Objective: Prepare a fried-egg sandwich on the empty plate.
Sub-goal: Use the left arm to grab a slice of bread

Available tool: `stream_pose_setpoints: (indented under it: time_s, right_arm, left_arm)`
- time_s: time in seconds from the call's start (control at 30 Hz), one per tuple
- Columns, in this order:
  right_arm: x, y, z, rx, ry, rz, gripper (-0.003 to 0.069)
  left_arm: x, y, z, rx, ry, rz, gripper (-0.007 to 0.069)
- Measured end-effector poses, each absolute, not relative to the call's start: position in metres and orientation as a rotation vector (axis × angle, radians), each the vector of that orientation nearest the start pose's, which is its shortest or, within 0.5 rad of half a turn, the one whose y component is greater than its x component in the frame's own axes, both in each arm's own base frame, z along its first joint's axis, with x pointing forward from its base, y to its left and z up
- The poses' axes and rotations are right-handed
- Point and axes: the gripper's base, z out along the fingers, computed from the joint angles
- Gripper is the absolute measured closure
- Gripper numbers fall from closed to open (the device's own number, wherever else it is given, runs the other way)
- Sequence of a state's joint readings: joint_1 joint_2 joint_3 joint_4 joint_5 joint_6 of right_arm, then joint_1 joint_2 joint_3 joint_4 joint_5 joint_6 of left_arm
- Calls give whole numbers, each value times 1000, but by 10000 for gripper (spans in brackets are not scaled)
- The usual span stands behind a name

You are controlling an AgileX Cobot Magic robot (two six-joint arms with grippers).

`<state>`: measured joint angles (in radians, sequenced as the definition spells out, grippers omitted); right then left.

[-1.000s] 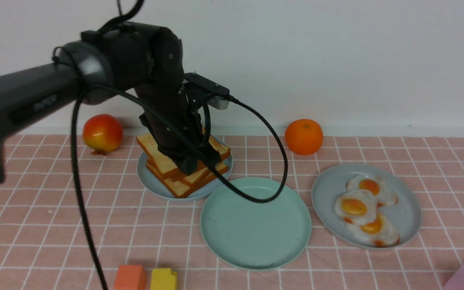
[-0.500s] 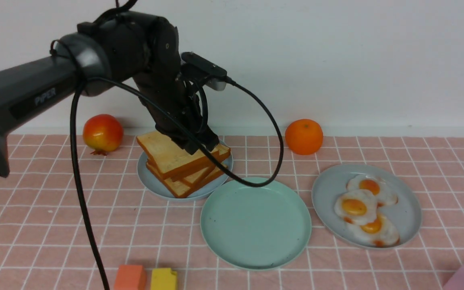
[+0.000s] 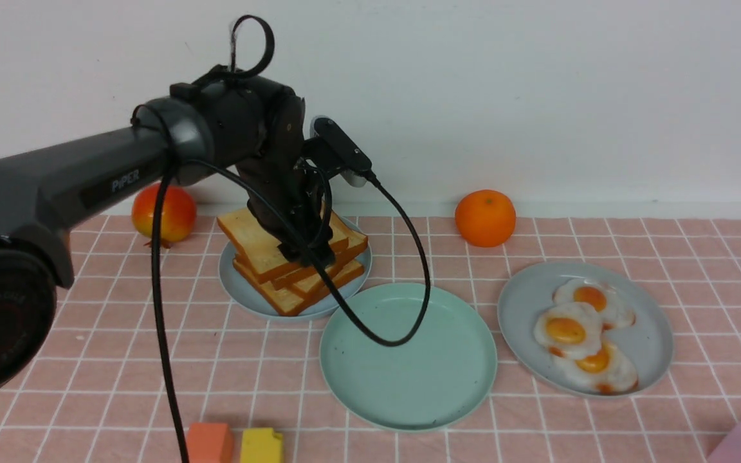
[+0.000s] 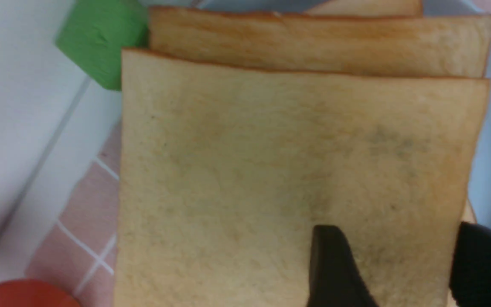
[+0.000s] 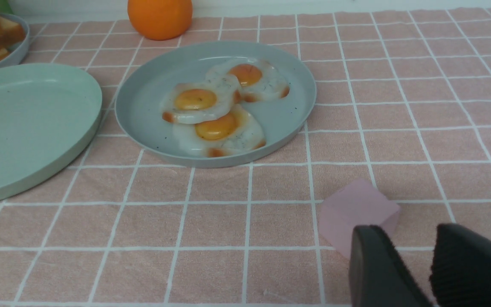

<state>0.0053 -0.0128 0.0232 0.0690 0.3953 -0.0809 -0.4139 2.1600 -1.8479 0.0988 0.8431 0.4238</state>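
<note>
Several toast slices [image 3: 255, 241] are stacked on a grey-blue plate [image 3: 240, 290] at the back left. My left gripper [image 3: 309, 254] hangs over the stack's right side, open. In the left wrist view the top slice [image 4: 271, 170] fills the picture; one finger [image 4: 335, 264] lies over its face and the other stands at its edge. The mint-green plate [image 3: 409, 360] in the middle is bare. Three fried eggs [image 3: 567, 330] lie on a second grey-blue plate [image 3: 518, 315] at the right. My right gripper [image 5: 409, 232] is open above the cloth, holding nothing, and does not show in the front view.
An orange [image 3: 485, 217] and a red fruit [image 3: 164, 212] sit by the back wall. A green block [image 4: 96, 42] stands behind the toast plate. Orange [image 3: 208, 442] and yellow [image 3: 261, 445] blocks lie at the front edge, and a pink block [image 5: 356, 213] lies just ahead of my right gripper.
My left gripper was shut above the toast stack. It lifted, opened its jaws, and has come back down over the top slice. The toast stays on its plate.
</note>
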Motion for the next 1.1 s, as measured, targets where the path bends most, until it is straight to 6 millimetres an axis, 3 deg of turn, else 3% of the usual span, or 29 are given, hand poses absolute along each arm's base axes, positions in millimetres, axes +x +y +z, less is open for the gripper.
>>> stream_pose_setpoints:
  time_s: [0.23, 0.5, 0.57, 0.7, 0.83, 1.03, 1.1]
  right_arm:
    - [52, 3, 171, -39, 1888, 17, 417]
    - [52, 3, 171, -39, 1888, 17, 417]
    - [52, 3, 171, -39, 1888, 17, 417]
    - [52, 3, 171, -39, 1888, 17, 417]
    - [52, 3, 171, -39, 1888, 17, 417]
    - [52, 3, 171, -39, 1888, 17, 417]
    - [52, 3, 171, -39, 1888, 17, 417]
  left_arm:
    - [448, -189, 215, 1135, 2372, 130, 313]
    - [449, -191, 210, 1113, 2391, 99, 480]
    - [449, -191, 211, 1063, 2412, 85, 555]
    - [449, -192, 212, 1027, 2422, 73, 560]
    - [444, -191, 226, 998, 2424, 48, 560]
    - [420, -186, 288, 922, 2381, -55, 560]
    - [409, -187, 300, 917, 2376, -97, 560]
